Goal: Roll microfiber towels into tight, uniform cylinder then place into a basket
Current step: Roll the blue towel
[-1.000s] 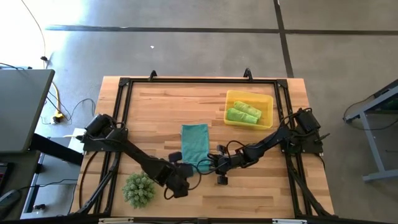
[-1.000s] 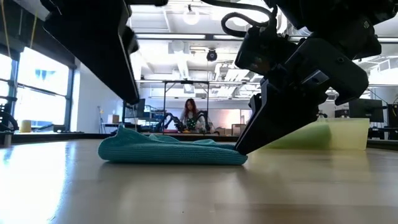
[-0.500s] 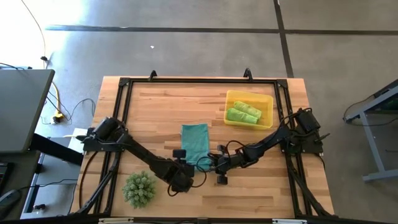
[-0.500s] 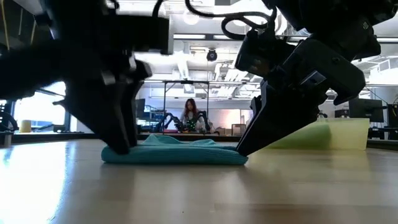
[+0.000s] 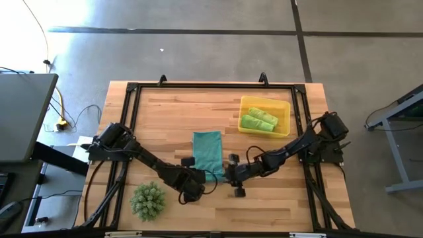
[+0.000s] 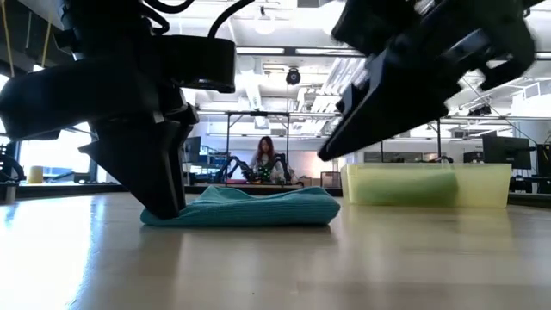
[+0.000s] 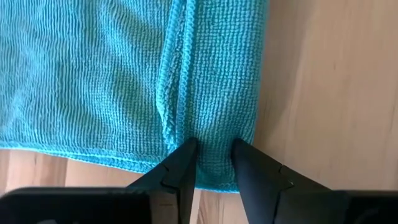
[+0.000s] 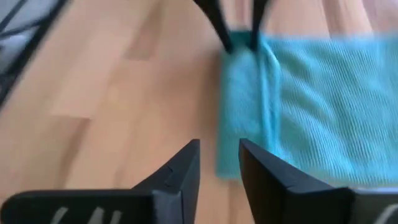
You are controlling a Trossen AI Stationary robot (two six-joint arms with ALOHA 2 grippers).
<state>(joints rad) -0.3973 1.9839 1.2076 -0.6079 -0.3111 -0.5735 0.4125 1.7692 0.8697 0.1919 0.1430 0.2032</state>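
Spiky green plant (image 5: 147, 201): sits on the wooden table (image 5: 165, 112), left of and nearer the table's front edge than the teal towel.

Left gripper (image 5: 195, 185): at the teal towel's front left corner, its two fingers (image 7: 183, 163) drawn narrow and pinching a thin fold of the hem.

Teal towel (image 5: 207, 151): lies flat near the table's middle. Ribbed microfiber weave, stitched hem, one crosswise fold running to the pinched corner. No label or writing can be read on it.

Right gripper (image 5: 232, 177): just right of the teal towel's front edge, raised off the table, fingers narrowly parted and holding nothing.

Basket (image 5: 244, 102): translucent yellow, right of and behind the teal towel, well apart. Two rolled lime-green towels (image 5: 258, 119) lie inside it, side by side.
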